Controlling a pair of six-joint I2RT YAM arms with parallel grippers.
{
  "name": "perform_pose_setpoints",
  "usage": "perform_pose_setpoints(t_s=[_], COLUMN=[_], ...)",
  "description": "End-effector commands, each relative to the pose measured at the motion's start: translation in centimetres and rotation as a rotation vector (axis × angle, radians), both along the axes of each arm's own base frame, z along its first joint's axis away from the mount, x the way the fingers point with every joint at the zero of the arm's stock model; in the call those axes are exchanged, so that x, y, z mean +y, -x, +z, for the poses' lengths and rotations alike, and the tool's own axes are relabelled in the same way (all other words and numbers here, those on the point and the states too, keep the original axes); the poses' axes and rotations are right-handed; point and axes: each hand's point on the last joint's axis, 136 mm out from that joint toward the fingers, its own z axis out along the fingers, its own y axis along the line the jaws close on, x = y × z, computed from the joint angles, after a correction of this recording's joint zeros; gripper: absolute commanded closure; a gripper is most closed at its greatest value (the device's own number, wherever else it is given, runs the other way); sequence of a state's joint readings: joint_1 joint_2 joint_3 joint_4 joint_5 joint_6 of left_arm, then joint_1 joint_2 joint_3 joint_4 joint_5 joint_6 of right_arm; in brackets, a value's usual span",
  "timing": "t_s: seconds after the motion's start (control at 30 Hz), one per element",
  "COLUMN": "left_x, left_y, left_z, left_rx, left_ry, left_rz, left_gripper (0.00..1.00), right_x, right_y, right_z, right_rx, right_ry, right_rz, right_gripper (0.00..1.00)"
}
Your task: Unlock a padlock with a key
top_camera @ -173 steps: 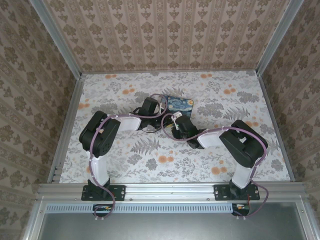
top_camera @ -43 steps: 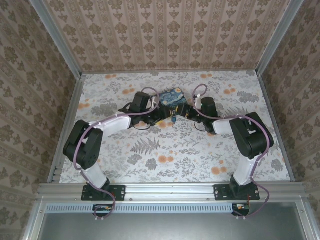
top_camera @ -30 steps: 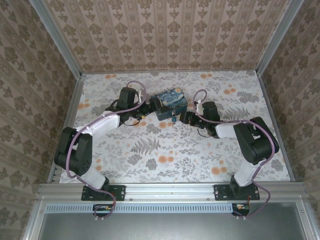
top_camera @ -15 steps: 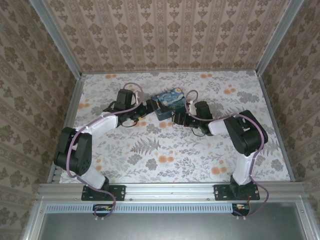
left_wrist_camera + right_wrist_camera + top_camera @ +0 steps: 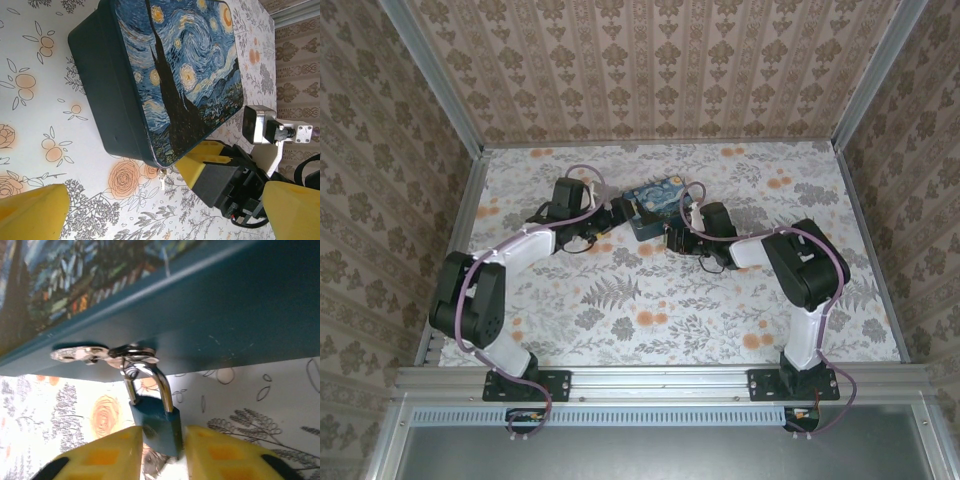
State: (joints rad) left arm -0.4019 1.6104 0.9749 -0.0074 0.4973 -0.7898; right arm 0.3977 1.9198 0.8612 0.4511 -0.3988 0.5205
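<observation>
The padlock (image 5: 156,427) hangs by its shackle (image 5: 162,385) from a silver hasp (image 5: 82,354) on the near face of the painted box (image 5: 658,200). The box sits toward the far middle of the worktop (image 5: 650,330). The right tool (image 5: 162,452) is in at that face from the near right, low over the worktop. It is set narrow, with the blue lock body between its yellow fingers (image 5: 110,457). The body fills the gap, so I judge it gripped, though contact on the right-hand pad is not sharp.

The lock's long axis runs in line with those fingers. The shackle end is far, at the box, and the bottom end is near, pointing back into the tool's palm. That bottom end, where the keyhole would be, is hidden by the fingers, and I cannot tell whether a key sits in it.

The left tool (image 5: 165,192) stands wide and holds nothing, just left of the box's near left corner, facing right along the near face. From it the padlock lies to the right, past the corner, behind the right tool's finger.

The right arm is the one on the lock; the left is close but apart. A key must enter along that axis from the near side, which the palm now blocks. I judge the body needs swinging so its bottom faces left, and the short shackle could bind in the hasp as it swings.
</observation>
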Motion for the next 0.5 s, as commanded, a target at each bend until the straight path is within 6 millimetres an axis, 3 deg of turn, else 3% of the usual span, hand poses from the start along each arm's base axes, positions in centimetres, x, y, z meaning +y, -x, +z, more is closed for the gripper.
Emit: perform_pose_setpoints(t_s=[0.0,0.17,0.47], left_x=[-0.1,-0.1,0.0], left_y=[-0.2,-0.3,-0.4], left_z=[-0.2,0.0,0.3], left_rx=[0.006,0.001,-0.025], left_ry=[0.014,0.017,-0.016], left_rz=[-0.006,-0.007,-0.024], left_gripper=[0.0,0.0,0.0], right_x=[-0.5,-1.0,-1.4], right_y=[-0.1,-0.1,0.1], right_z=[-1.5,-1.2,0.0], right_rx=[0.036,0.033,0.024], right_ry=[0.054,0.051,0.008], right_rz=[-0.024,-0.033,-0.039], right_gripper=[0.81,0.95,0.99])
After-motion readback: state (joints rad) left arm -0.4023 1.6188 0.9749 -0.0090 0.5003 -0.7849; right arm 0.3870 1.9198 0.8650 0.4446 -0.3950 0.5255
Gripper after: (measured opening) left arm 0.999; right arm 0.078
